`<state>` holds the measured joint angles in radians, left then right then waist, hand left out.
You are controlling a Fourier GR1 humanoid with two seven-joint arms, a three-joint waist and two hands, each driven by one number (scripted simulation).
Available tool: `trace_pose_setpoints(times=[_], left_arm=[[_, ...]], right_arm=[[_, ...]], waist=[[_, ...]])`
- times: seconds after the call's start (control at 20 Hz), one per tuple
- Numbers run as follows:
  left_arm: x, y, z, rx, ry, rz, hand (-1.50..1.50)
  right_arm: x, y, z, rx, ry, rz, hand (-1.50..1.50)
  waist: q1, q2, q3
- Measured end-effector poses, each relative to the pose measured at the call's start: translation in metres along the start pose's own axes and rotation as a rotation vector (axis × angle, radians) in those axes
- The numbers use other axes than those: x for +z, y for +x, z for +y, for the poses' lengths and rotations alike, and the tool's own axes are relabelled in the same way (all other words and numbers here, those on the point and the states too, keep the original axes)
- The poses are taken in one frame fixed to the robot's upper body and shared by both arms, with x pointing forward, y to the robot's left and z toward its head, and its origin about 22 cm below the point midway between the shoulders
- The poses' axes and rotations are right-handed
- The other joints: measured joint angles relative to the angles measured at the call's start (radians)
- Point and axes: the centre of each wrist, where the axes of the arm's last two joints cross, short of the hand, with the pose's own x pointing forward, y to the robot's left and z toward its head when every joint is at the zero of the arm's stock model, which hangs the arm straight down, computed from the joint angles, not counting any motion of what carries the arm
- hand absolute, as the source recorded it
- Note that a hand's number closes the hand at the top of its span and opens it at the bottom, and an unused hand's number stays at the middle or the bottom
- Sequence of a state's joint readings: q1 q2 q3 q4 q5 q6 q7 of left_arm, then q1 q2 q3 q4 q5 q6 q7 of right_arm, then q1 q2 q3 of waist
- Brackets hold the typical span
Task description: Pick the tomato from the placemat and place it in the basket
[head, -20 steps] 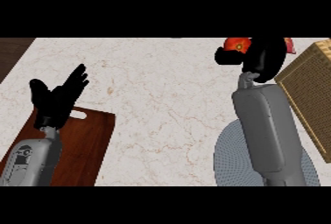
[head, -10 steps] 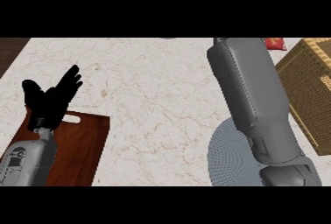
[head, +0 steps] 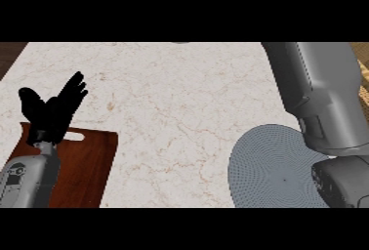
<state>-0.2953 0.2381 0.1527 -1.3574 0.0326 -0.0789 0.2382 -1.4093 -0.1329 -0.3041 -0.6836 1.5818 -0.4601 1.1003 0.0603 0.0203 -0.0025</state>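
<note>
Looking steeply down on a pale marble counter point(head: 180, 97). At far left, the left hand point(head: 52, 114) rests open with its black fingers straight and pointing up, holding nothing. It sits above a reddish-brown wooden cutting board point(head: 90, 166), which lies at the lower left under the grey left forearm point(head: 29, 178). Bare marble fills the middle. At lower right lies a round blue-grey placemat point(head: 274, 166). The large grey right forearm point(head: 317, 93) crosses above it and runs out of the top edge. The right hand is out of view, so its grip cannot be told. The tomato is not visible. A tan sliver of basket point(head: 363, 58) shows at the far right edge.
</note>
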Motion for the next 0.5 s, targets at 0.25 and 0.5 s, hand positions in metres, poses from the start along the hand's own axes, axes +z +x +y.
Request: trace_pose_setpoints(times=[0.25,0.5], left_arm=[[0.005,-0.006,-0.001,-0.001,0.003,0.004,0.00],[0.012,-0.017,0.003,-0.001,0.014,0.016,0.00]], right_arm=[[-0.033,-0.012,0.001,0.093,-0.075,0.049,1.50],[-0.060,-0.031,0.001,0.147,-0.119,0.103,1.50]], waist=[[-0.004,-0.001,0.000],[-0.015,-0.006,0.001]])
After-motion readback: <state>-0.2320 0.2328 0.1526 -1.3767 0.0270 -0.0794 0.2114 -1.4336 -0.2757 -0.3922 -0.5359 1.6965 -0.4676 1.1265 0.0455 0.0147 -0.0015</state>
